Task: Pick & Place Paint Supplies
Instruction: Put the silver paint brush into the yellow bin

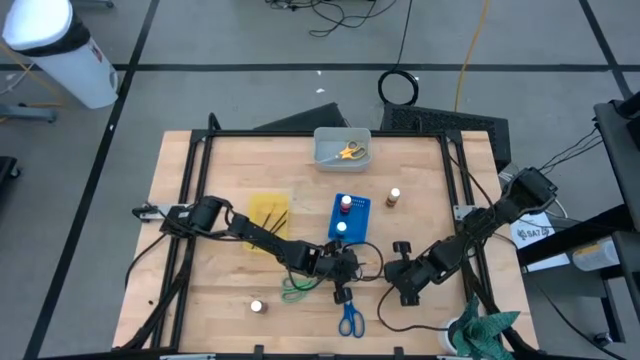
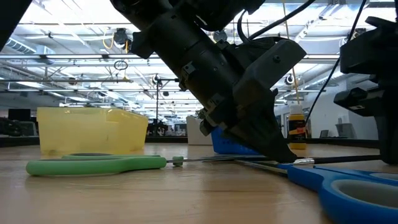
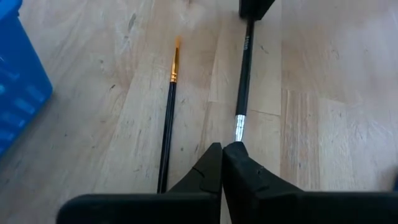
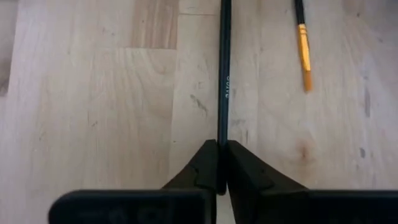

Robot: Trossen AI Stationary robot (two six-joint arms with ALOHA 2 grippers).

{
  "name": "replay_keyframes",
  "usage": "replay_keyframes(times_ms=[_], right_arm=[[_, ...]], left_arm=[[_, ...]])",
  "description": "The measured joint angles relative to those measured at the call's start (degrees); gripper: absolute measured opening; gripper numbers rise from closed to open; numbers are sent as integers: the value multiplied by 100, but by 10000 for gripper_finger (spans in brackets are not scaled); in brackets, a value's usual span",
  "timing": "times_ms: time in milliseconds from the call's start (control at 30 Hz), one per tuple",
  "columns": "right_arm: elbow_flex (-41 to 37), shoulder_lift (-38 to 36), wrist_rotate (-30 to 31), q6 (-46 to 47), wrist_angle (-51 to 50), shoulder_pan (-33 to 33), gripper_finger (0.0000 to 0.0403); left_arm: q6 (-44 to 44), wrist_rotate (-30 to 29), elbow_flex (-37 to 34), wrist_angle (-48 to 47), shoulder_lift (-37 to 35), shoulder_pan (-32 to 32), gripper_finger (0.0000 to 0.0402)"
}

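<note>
- High view: the left claw (image 1: 345,268) sits low on the counter (image 1: 200,300), at about 6 o'clock from the blue tray (image 1: 358,208), and the right claw (image 1: 400,268) faces it from the 3 o'clock side.
- Left wrist view: the left claw's fingers (image 3: 202,171) are clenched on the bristle end of a dark brush (image 3: 243,81), just below its silver ferrule. The brush's far end runs into the other arm's fingers.
- Right wrist view: the right claw (image 4: 222,163) is clenched on the handle end of the same brush (image 4: 224,68), which runs straight away from it over the wood.
- A second brush with an orange ferrule (image 3: 169,112) lies loose on the counter beside the held one, roughly parallel and apart from it.
- The green scissors (image 1: 297,288) lie just at 8 o'clock of the left claw; the blue scissors (image 1: 350,318) lie at 6 o'clock of it.
- The yellow scissors (image 1: 349,152) rest inside the grey bin (image 1: 322,138) at the counter's 12 o'clock edge.
- Two small bottles stand in the blue tray, a red bottle (image 1: 346,203) and a white-topped bottle (image 1: 341,227).
- Another white-topped bottle (image 1: 257,307) stands alone near 7 o'clock, and a brown bottle (image 1: 394,197) stands just at 3 o'clock of the blue tray.
- Thin dark brushes (image 1: 278,216) lie across the yellow tray (image 1: 258,208).
</note>
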Motion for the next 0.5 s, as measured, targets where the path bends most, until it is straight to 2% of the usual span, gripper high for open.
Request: replay_keyframes(times_ms=[167, 333, 500], right_arm=[[-7, 2, 69, 74, 49, -6, 6], [22, -94, 146, 77, 15, 42, 4], [0, -471, 466, 64, 1, 179, 4]], left_arm=[[227, 67, -7, -2, -59, 5, 7], [427, 114, -59, -178, -611, -29, 6], [1145, -818, -57, -243, -1575, -370, 18]])
